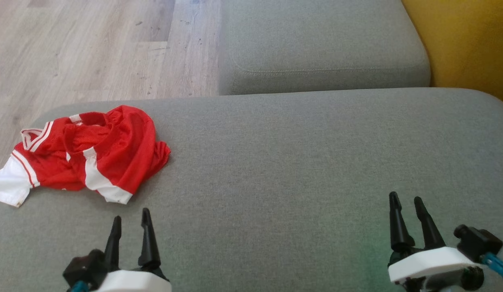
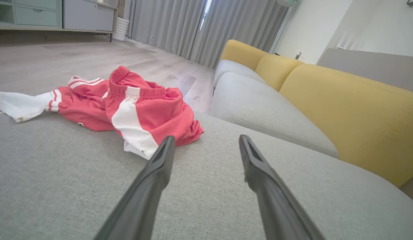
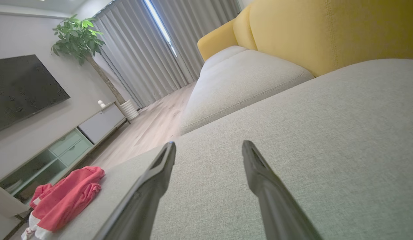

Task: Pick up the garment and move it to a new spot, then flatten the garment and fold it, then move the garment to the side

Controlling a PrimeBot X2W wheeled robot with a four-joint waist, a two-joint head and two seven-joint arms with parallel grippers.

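The garment [image 1: 93, 152] is a red piece with white bands and stripes, lying crumpled at the far left of the grey sofa seat [image 1: 296, 162]. One white end reaches the seat's left edge. My left gripper [image 1: 130, 218] stands open near the bottom left, just short of the garment's near hem. In the left wrist view the garment [image 2: 140, 110] lies just ahead of the open fingers [image 2: 160, 160]. My right gripper [image 1: 406, 199] is open at the lower right over bare seat, far from the cloth. The right wrist view has the garment [image 3: 66, 200] low at the left.
A second grey seat cushion [image 1: 316, 44] lies beyond, with a seam between the two. Yellow back cushions [image 1: 466, 44] rise on the right. Wooden floor [image 1: 81, 48] drops off past the seat's left and far-left edges. A low cabinet [image 3: 76, 140] and curtains [image 3: 143, 50] stand across the room.
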